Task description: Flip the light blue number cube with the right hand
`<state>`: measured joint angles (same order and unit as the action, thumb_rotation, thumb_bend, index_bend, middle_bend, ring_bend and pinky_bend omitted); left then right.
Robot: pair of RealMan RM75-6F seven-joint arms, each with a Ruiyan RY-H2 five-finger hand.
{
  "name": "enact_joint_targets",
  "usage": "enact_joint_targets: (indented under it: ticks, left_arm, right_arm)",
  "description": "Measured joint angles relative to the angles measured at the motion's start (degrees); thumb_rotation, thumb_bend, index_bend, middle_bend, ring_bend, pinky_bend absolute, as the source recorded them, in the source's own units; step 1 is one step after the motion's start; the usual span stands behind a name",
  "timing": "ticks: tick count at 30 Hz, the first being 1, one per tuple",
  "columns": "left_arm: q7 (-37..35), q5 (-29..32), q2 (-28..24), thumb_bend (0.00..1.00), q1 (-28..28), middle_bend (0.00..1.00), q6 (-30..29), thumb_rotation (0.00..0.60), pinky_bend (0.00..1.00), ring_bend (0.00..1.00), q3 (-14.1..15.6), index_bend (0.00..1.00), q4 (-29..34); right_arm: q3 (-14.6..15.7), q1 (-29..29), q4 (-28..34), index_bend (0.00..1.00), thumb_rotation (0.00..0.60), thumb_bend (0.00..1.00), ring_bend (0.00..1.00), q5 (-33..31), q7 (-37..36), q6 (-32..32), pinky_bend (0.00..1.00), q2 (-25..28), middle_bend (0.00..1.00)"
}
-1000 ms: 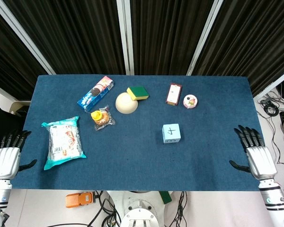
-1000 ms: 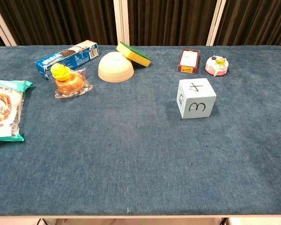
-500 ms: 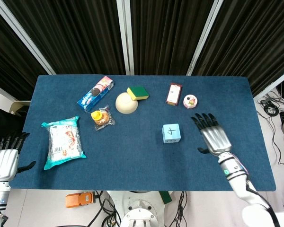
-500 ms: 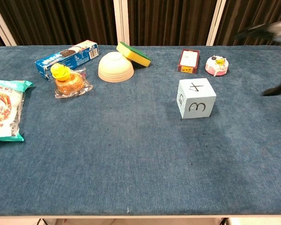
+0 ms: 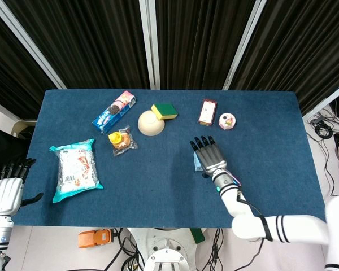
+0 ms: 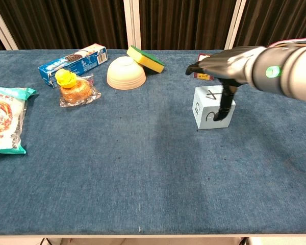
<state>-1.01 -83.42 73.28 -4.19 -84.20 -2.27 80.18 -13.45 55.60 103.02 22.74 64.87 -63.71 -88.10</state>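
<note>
Over the middle-right of the blue table [image 5: 158, 186], the right hand [image 5: 210, 158] has swung in from the table's edge and now hovers above the light blue number cube [image 6: 206, 109], fingers spread, holding nothing, thumb hanging down its front. So the flip looks imminent. It's a cube, so no long axis; "4" faces up, "3" faces the chest camera.

From the head view the right robot hand [image 5: 210, 157] covers most of the cube [image 5: 197, 162], so its top number is hidden. In the chest view the thumb crosses the cube's [image 6: 206, 109] front face, and whether it touches cannot be told. The snack bag [image 6: 4, 126] is cut by that view's left edge. The left robot hand [image 5: 5, 191] sits off the worktop [image 5: 158, 186], its wrist cut by the bottom edge.
</note>
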Motion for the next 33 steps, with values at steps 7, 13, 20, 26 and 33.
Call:
enact_joint_targets:
  ticks: [7,13,20,26,33]
  left_arm:
    - [-0.6,0.4,0.2,0.04,0.0,0.14,0.4,0.6,0.0,0.04,0.0,0.15,-0.7]
    - [-1.0,0.6,0.3,0.04,0.1,0.14,0.7,0.6,0.0,0.04,0.0,0.15,-1.3]
    - [-1.4,0.8,0.5,0.04,0.4,0.14,0.8,0.6,0.0,0.04,0.1,0.15,-1.7]
    - [-1.7,1.0,0.6,0.04,0.5,0.14,0.9,0.6,0.0,0.04,0.1,0.15,-2.1]
    - [-1.6,1.0,0.6,0.04,0.5,0.14,1.0,0.6,0.0,0.04,0.1,0.15,-1.9]
  right_arm:
    - [-0.1,5.1,-3.6,0.15,0.6,0.24,0.01,-7.2,5.3,-5.8,0.13,-4.5,0.13]
    - [-0.1,6.8,-6.2,0.23,0.6,0.24,0.04,-10.3,5.9,-6.1,0.14,-6.5,0.19]
    - [0.2,6.6,-7.9,0.52,0.6,0.27,0.21,-9.6,2.7,-3.7,0.23,-6.9,0.39]
    - [0.4,3.7,-8.2,0.6,0.6,0.28,0.26,-3.2,-6.5,-1.5,0.24,-5.8,0.45]
    - [0.2,-3.5,-5.3,0.62,0.6,0.28,0.27,9.3,-25.5,1.6,0.24,-1.3,0.47]
